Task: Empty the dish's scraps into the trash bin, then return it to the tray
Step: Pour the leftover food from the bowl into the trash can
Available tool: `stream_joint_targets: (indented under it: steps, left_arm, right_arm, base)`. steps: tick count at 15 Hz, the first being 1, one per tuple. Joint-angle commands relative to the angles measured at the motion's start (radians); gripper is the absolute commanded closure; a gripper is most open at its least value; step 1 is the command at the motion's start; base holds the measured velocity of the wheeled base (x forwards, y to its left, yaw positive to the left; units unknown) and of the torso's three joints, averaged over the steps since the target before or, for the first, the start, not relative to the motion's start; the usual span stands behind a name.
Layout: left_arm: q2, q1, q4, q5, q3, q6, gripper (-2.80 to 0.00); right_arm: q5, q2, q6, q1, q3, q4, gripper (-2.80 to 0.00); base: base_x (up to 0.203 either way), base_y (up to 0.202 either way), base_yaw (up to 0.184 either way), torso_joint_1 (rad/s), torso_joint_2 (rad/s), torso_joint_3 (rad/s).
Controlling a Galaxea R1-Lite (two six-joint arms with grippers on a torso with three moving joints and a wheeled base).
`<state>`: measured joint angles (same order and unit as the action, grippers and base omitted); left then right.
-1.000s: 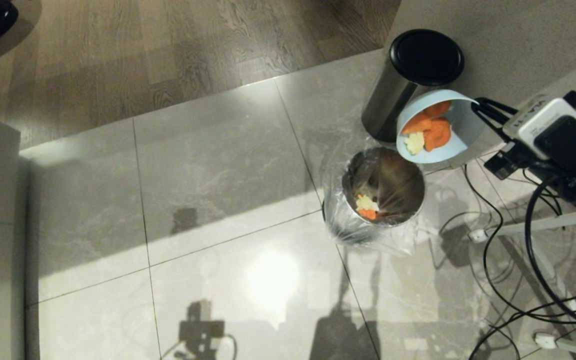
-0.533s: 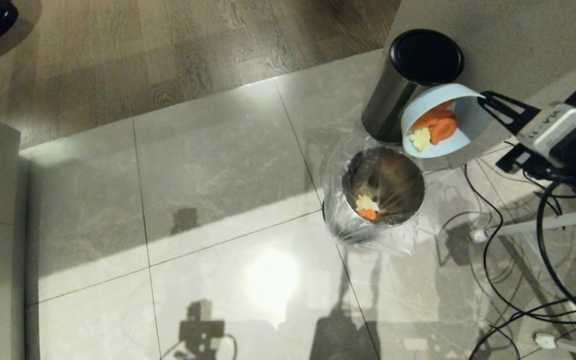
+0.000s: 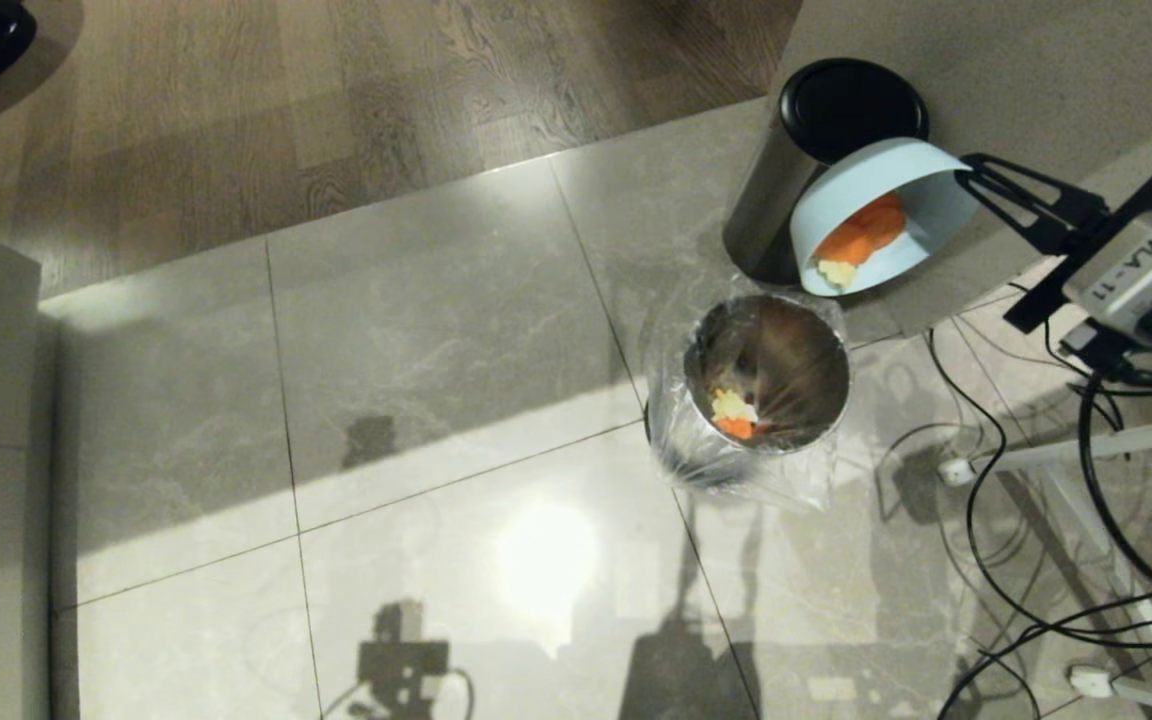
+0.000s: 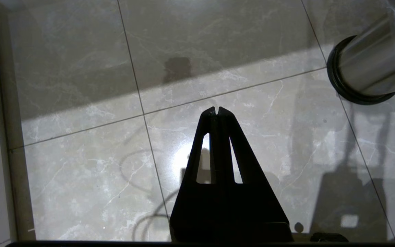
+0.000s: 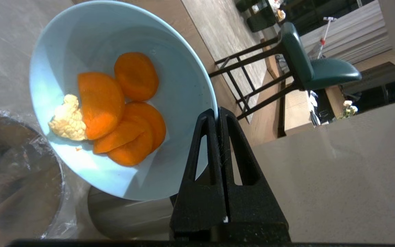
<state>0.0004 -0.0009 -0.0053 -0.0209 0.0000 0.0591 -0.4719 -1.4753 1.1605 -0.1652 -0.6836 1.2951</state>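
The right gripper (image 3: 966, 170) is clamped on the rim of the dish (image 3: 881, 215), a pale blue bowl, holding it in the air above and just behind the open trash bin (image 3: 766, 370). Over the last second the dish has tilted somewhat further, its mouth now facing sideways toward the bin. The scraps (image 3: 861, 240), orange slices and one pale chunk, have slid to the low edge but are still inside. By the look of it the pour is under way, and a little more tilt should send them over. The bin, lined with a clear bag, already holds a few orange and yellow bits.

The left gripper (image 4: 217, 110) hangs idle over the floor with its fingers pressed together, empty.

The floor (image 3: 436, 330) is glossy grey tile, turning to wood farther off. Behind the dish stands a steel can with a black lid (image 3: 851, 105). Black cables (image 3: 1026, 520) trail across the tiles on the right. The tray is not in view.
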Motion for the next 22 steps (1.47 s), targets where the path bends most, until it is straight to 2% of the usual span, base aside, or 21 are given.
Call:
stream_joint_targets:
  steps: [1,4,8,17,22]
  left_arm:
    - [0.001,-0.001,-0.001,-0.001,0.0,0.001,0.0]
    - [0.001,0.001,-0.001,-0.001,0.0,0.001,0.0]
    - [0.001,0.0,-0.001,-0.001,0.0,0.001,0.0]
    - [0.001,0.0,-0.001,-0.001,0.0,0.001,0.0]
    - [0.001,0.001,-0.001,-0.001,0.0,0.001,0.0]
  right_arm:
    - [-0.007,0.003,0.007,0.004,0.001,0.016,0.0]
    - [-0.016,0.003,0.008,0.004,-0.004,0.021,0.0]
    - [-0.068,0.004,0.008,0.01,-0.007,0.038,0.0]
    - [-0.243,0.011,-0.028,0.104,-0.034,0.039,0.0]
    - [-0.287,0.006,-0.046,0.11,-0.038,0.052,0.0]
  base:
    - [0.0,0.0,0.0,0.0,0.0,0.0]
    - [0.0,0.0,0.0,0.0,0.0,0.0]
    - [0.0,0.0,0.0,0.0,0.0,0.0]
    - [0.0,0.0,0.0,0.0,0.0,0.0]
    - [0.0,0.0,0.0,0.0,0.0,0.0]
